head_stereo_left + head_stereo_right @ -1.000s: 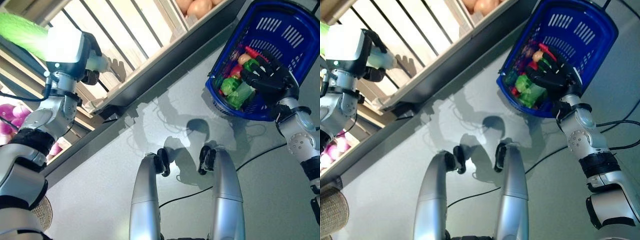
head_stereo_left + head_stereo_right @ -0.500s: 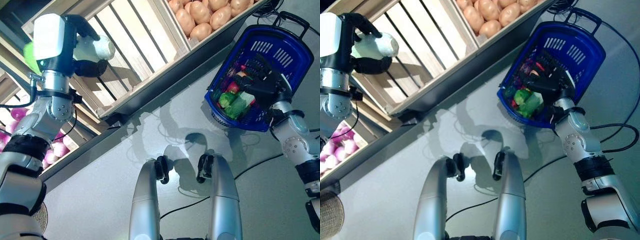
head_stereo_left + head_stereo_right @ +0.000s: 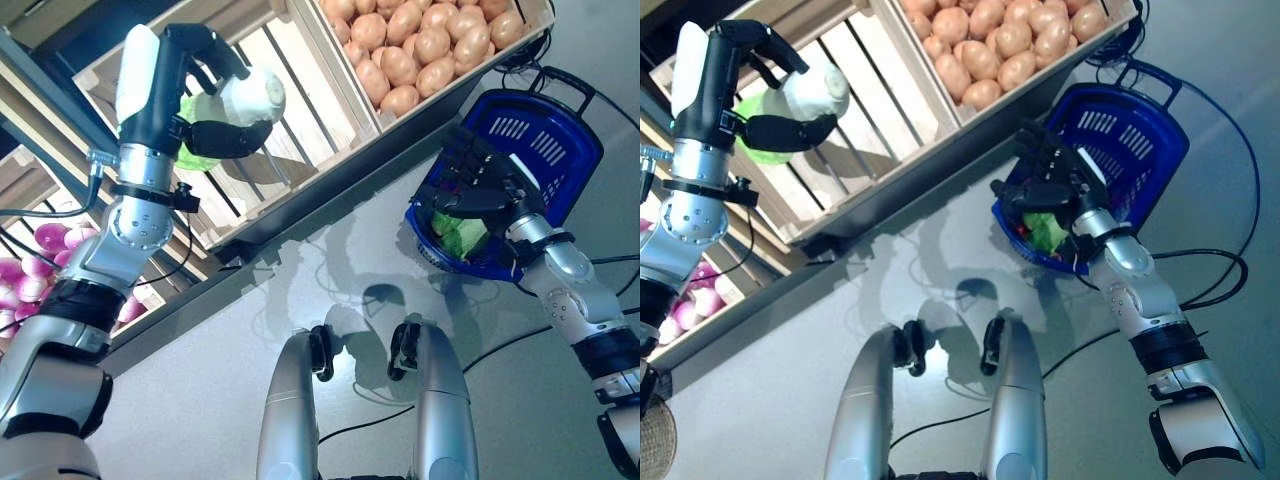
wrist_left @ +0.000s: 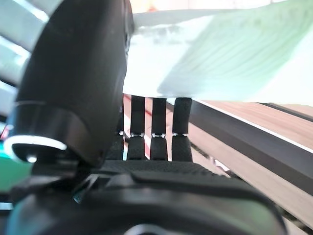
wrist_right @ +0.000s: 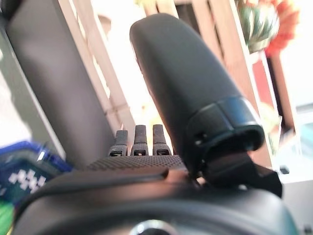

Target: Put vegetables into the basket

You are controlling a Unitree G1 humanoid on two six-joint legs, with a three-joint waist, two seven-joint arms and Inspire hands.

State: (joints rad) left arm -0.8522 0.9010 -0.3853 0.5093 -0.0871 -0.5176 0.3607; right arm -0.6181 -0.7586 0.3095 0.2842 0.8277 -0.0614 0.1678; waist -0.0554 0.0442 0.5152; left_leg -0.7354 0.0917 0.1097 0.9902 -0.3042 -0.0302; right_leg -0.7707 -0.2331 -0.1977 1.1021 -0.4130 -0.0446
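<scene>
Left hand [image 3: 190, 90] is gripping a cabbage [image 3: 235, 105], fingers [image 3: 225, 140] curled round it, over the slatted crate [image 3: 300, 110]. Right hand [image 3: 490, 185] is hovering over the blue basket [image 3: 560, 150] on the floor, fingers spread, holding nothing. Greens [image 3: 460, 235] are lying inside the basket. Potatoes [image 3: 420, 45] are filling the next crate.

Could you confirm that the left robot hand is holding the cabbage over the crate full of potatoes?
Not quite: the left robot hand holds the cabbage over the empty slatted crate, beside the potato crate, as the left eye view shows.
</scene>
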